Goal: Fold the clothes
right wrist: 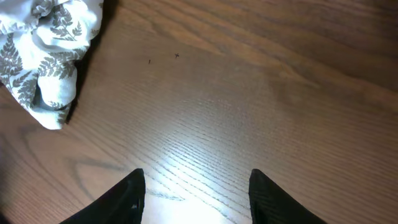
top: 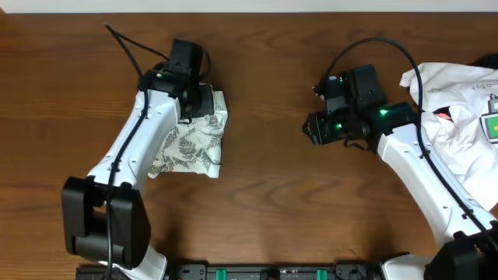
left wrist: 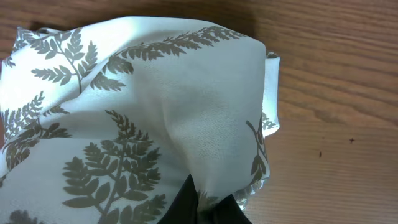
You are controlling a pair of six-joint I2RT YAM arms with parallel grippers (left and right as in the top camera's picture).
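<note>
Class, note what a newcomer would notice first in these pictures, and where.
A fern-print garment lies bunched left of centre on the table, the left gripper shut on its fabric. The right gripper hangs open over bare wood; a printed white garment lies at the right edge.

Robot lab, two arms (top: pixel 128 140) (wooden table (top: pixel 264 194))

My L gripper (top: pixel 196 105) holding up top edge of fern-print clothes (top: pixel 191 148), bunched on table (top: pixel 264 202). My R gripper (top: pixel 312 128) over wood, well apart. Far R: printed white garment (top: pixel 451 93).
</note>
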